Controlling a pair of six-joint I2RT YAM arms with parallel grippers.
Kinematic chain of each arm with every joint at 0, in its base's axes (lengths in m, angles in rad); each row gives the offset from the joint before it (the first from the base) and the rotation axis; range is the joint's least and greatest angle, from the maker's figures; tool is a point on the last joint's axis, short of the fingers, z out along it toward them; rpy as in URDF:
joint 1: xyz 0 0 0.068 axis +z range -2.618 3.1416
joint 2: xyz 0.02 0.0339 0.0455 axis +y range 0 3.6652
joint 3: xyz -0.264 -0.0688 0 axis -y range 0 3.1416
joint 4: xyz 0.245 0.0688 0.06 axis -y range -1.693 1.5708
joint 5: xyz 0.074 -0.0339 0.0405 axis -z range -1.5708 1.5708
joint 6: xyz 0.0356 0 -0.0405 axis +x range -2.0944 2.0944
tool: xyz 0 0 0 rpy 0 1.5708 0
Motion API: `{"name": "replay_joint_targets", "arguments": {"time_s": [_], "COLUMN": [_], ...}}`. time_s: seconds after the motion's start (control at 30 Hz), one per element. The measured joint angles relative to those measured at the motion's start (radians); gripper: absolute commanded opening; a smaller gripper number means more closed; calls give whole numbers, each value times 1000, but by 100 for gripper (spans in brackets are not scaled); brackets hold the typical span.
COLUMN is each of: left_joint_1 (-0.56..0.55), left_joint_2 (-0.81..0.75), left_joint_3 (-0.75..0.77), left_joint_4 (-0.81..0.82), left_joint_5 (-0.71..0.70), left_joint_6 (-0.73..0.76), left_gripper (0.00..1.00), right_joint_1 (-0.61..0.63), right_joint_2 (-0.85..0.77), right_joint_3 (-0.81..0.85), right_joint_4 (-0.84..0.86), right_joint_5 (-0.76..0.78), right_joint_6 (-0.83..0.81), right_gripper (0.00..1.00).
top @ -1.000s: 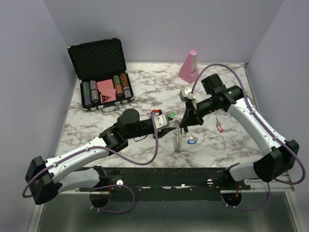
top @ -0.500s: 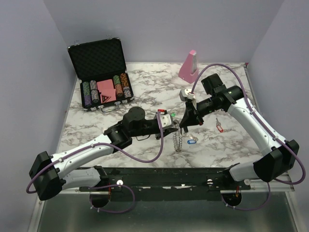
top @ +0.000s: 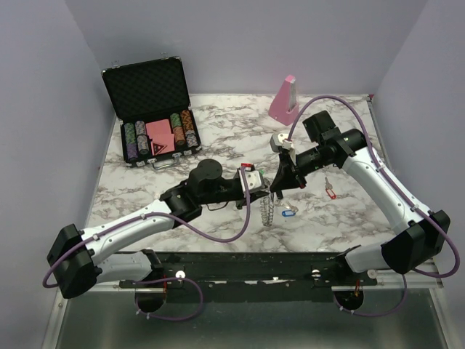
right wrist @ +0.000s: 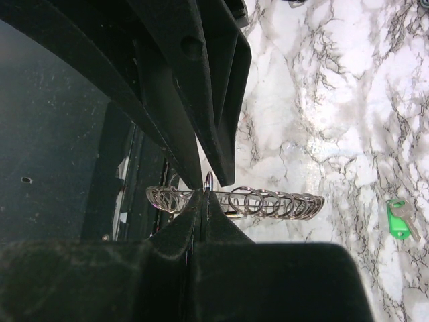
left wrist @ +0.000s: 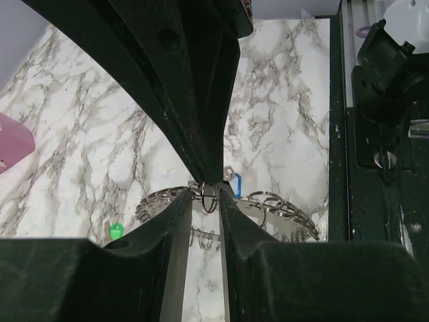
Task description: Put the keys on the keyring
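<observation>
Keyring (top: 267, 209) is hanging edge-on just left of the blue-tagged key (top: 287, 214), with the right claw (right wrist: 201, 204) clamping its rim. The left claw (left wrist: 206, 194), seemingly slightly apart, is flanking one loop.

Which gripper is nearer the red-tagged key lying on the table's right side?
Right. The right gripper grips the keyring well left of the red-tagged key; the left gripper meets the keyring from its other side, farther off.
</observation>
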Motion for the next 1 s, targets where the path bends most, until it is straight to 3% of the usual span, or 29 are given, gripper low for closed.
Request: {"name": "replay_joint_targets", "arguments": {"time_s": [0.17, 0.27, 0.37, 0.63, 0.83, 1.0], "left_joint_1": [0, 0, 0, 0, 0, -2], "left_joint_2": [10, 14, 19, 24, 17, -6], "left_joint_3": [15, 19, 23, 35, 33, -5], "left_joint_4": [0, -3, -9, -29, -30, -13], "left_joint_5": [5, 10, 11, 13, 10, 9], "left_joint_6": [-3, -7, -8, -10, -14, -33], "left_gripper": [16, 14, 0, 0, 0, 0], "right_joint_1": [0, 0, 0, 0, 0, 0], "right_joint_2": [0, 0, 0, 0, -4, -13], "right_joint_3": [0, 0, 0, -1, -7, -12], "right_joint_4": [0, -1, -2, -7, 12, 57], "right_joint_5": [0, 0, 1, 1, 0, -8], "right_joint_6": [0, 0, 0, 1, 38, 87], "right_gripper": [0, 0, 0, 1, 24, 31]}}
